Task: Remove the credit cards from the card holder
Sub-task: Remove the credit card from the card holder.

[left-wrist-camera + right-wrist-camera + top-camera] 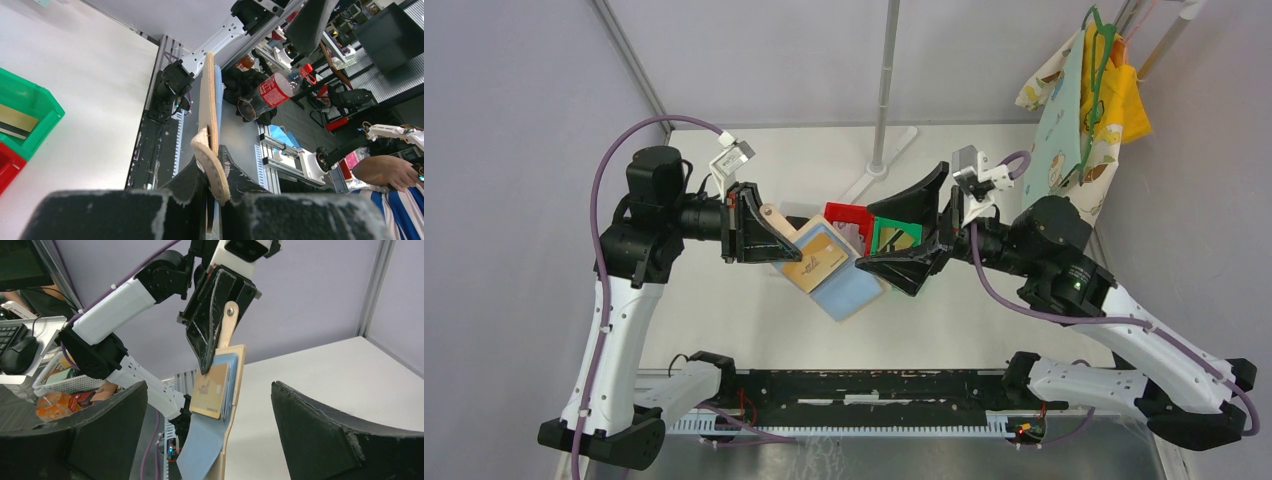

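The left jaws are clamping the holder (842, 288) by its flap, its gold card (815, 260) lying at 9 o'clock from the nearer, wide-open right jaws.

Too small to read: print on the gold credit card (209, 392). Cut off at that view's bottom edge: lower end of the card holder (239, 365). Partly hidden behind the right end effector (869, 238) from above: red bin (844, 213), green bin (894, 237).

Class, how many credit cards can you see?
2: one gold card in the held card holder, one striped card in the green bin; others may be hidden.
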`<state>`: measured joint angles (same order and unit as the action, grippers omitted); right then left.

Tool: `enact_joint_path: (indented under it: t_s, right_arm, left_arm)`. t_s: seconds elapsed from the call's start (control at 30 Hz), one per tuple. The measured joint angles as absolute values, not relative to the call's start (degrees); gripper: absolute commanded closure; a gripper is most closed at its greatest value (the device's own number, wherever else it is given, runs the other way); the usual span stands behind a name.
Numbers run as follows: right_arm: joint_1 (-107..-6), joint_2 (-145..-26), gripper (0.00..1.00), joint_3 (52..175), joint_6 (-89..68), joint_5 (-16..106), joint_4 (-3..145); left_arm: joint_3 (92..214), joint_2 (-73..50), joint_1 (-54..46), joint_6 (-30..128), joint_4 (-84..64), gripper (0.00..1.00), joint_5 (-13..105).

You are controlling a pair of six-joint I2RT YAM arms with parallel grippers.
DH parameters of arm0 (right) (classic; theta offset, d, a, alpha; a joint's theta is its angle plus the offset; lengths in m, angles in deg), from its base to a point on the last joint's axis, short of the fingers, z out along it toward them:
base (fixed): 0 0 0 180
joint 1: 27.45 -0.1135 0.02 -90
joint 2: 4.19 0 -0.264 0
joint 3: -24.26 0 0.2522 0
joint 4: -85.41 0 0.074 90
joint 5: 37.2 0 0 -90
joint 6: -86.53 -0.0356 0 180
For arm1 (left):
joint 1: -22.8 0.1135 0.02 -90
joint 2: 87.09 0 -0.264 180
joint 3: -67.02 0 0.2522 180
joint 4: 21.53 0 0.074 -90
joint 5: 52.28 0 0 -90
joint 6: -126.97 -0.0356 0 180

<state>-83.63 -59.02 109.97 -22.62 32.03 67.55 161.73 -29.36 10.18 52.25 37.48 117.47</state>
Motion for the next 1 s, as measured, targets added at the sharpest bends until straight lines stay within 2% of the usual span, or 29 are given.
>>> enact_joint_path:
  t_s: [0.13, 0.27, 0.37, 0.63, 0.8, 0.93, 1.0]
  right_arm:
    - [-83.63, -59.30, 0.02, 110.82, -22.71, 32.12, 68.89]
    - [-83.63, -61.99, 0.09, 111.32, -22.97, 32.22, 68.67]
    - [-83.63, -64.64, 0.21, 110.36, -24.22, 30.78, 68.52]
    - [-83.56, -65.47, 0.68, 104.20, -29.71, 25.08, 74.70]
    - [-83.59, -66.14, 0.76, 103.98, -33.51, 21.95, 78.92]
    - [-83.56, -66.10, 0.78, 103.06, -35.19, 21.10, 80.87]
    - [-83.56, -66.01, 0.86, 102.86, -35.65, 20.88, 81.08]
  left_arm:
    - [161.73, -29.36, 10.18, 52.30, 37.46, 0.97, 117.75]
    - [161.73, -29.36, 10.15, 52.43, 37.46, 0.97, 118.12]
    - [161.73, -29.36, 10.18, 53.26, 37.44, 0.97, 119.02]
    - [161.73, -28.72, 10.18, 55.12, 37.26, 0.97, 120.85]
    - [161.71, -28.57, 10.18, 55.42, 37.02, 0.98, 121.42]
    - [161.67, -28.53, 10.15, 55.58, 37.00, 0.98, 122.14]
    - [161.53, -28.46, 10.15, 55.58, 36.98, 0.98, 122.23]
